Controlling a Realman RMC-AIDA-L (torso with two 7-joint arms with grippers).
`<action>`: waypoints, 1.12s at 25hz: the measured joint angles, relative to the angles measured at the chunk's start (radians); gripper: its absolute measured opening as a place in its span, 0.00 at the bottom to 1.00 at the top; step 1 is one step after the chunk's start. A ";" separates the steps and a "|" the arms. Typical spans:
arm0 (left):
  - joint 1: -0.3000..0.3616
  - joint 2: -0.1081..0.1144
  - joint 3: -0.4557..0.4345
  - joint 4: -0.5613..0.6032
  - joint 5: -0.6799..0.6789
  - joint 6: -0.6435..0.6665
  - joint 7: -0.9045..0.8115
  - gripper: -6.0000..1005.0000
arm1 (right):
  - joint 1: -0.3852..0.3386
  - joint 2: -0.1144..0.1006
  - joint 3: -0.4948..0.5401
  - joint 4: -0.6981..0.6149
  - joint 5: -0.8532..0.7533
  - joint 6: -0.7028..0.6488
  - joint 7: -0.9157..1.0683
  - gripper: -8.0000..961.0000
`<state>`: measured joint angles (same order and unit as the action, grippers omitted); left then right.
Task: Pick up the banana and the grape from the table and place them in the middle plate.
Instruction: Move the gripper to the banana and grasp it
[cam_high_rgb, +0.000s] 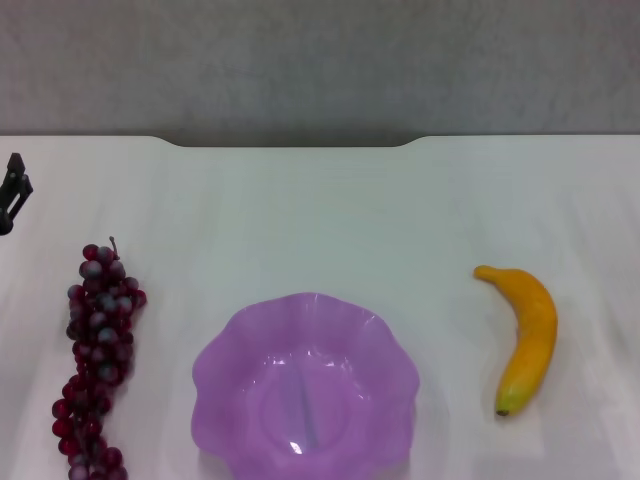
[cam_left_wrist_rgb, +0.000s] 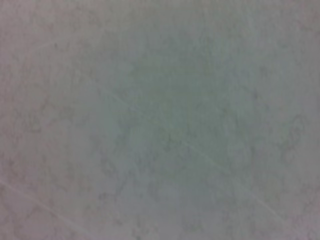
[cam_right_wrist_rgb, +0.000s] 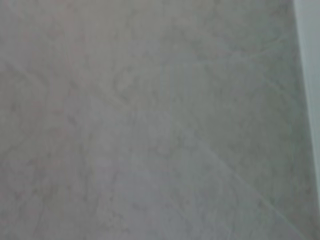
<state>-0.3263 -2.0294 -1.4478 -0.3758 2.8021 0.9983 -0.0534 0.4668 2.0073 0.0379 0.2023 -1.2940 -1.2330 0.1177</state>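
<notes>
On the surface (cam_high_rgb: 300, 210), grape (cam_high_rgb: 95, 360) lies lower left, banana (cam_high_rgb: 525, 340) right, middle plate (cam_high_rgb: 305, 395) between; left hand (cam_high_rgb: 12, 192) at left edge, grip state unclear.

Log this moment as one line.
banana: on table | grape: on table | middle plate: empty | left hand: far-left edge

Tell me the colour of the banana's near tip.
Greenish, with a dark end, on the yellow-orange banana; the head view shows it best.

Head camera looks forward and down over the table (cam_high_rgb: 320, 200) to its notched far edge. Both wrist cameras face blank mottled surface; no recognisable overlap.
</notes>
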 joint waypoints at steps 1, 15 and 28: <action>0.000 0.000 0.000 0.000 0.000 -0.001 -0.001 0.90 | 0.004 0.000 -0.005 0.000 0.000 0.009 -0.001 0.94; -0.002 0.000 0.000 0.000 -0.001 -0.004 -0.001 0.90 | 0.045 0.002 -0.017 0.011 -0.027 0.150 -0.002 0.94; -0.010 0.000 0.003 0.000 0.002 -0.004 0.000 0.90 | 0.058 0.004 -0.025 0.026 -0.069 0.182 -0.005 0.94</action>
<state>-0.3361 -2.0295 -1.4449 -0.3758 2.8040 0.9939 -0.0530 0.5247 2.0114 0.0128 0.2285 -1.3625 -1.0510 0.1131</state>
